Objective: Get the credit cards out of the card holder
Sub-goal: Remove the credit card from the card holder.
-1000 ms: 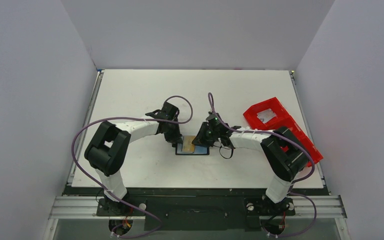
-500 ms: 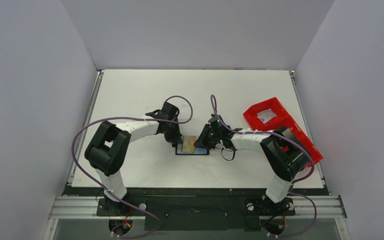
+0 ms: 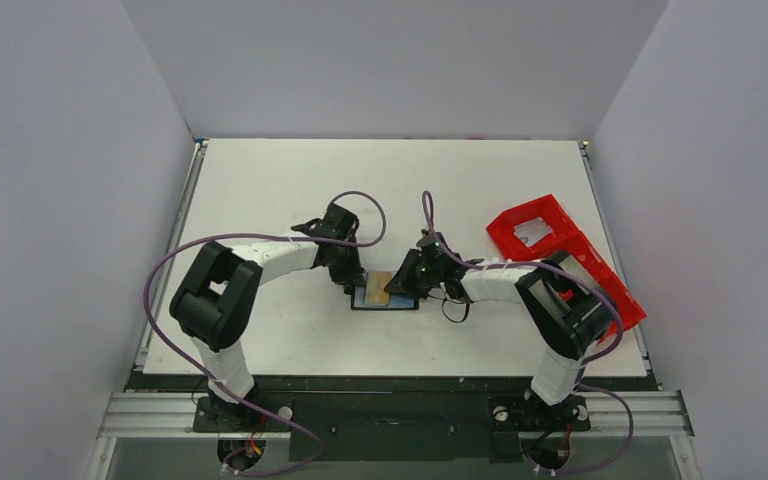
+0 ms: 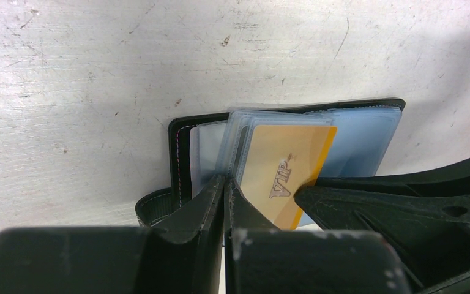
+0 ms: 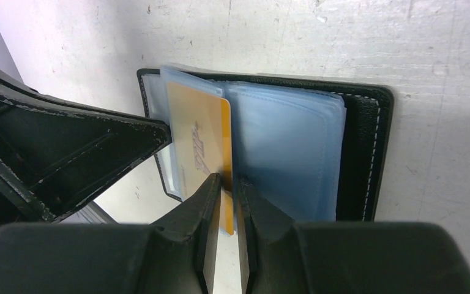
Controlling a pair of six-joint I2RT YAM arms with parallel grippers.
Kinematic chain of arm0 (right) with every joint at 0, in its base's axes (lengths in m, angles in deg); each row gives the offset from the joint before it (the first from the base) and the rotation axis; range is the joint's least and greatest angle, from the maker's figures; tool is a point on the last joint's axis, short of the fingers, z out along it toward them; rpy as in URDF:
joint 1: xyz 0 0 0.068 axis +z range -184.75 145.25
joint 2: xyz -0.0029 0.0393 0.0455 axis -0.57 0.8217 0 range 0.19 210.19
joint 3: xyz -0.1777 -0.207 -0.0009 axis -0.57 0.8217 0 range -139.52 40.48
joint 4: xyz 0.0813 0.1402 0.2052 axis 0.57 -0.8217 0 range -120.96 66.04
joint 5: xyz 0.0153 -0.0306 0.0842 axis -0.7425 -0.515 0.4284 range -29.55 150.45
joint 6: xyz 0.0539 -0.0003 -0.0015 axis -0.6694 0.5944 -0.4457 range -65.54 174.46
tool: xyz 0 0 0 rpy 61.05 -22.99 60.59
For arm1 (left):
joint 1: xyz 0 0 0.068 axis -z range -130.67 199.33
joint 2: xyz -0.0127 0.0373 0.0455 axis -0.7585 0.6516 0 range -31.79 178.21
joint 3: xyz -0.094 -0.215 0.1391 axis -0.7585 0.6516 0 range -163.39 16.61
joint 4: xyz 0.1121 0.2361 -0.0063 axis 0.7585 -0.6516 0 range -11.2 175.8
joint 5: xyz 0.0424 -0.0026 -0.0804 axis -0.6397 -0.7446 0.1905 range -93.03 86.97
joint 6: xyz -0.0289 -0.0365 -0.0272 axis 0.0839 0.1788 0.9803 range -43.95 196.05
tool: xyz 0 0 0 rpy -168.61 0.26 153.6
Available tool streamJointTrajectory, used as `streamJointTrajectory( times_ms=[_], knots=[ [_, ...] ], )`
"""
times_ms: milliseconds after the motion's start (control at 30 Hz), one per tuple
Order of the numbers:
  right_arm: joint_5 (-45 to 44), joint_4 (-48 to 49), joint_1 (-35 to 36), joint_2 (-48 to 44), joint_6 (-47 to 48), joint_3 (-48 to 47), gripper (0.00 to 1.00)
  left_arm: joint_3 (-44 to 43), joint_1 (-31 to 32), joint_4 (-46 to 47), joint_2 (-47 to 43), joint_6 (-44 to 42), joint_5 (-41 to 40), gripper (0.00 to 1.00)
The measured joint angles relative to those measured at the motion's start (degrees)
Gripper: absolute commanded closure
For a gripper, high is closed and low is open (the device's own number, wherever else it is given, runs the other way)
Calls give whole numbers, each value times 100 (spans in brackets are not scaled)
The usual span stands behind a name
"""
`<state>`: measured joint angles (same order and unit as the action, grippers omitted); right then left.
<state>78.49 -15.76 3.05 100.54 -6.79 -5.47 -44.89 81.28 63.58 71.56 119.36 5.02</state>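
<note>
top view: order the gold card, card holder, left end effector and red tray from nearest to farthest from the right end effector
1. gold card, pinched in the right end effector itself.
2. card holder, lying open directly under it.
3. left end effector, across the holder at its left edge.
4. red tray, far off to the right.

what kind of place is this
Probably a robot lab test cell: plain white walls box in a white table, and two robot arms are bolted to a metal rail at its near edge.
</note>
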Motion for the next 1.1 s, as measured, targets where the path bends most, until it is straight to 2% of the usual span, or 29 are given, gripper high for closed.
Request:
streamJointTrajectory(
  times_ms=[400,800,1100],
  knots=[
    [153,304,-85,46,-164,149,100,-17,0,-20,20,7,2,100],
    [249,546,-299,-131,-195,459,100,-140,0,-127,118,146,20,100],
    [264,590,-422,-160,-201,570,94,-157,0,-131,136,157,37,100]
  ],
)
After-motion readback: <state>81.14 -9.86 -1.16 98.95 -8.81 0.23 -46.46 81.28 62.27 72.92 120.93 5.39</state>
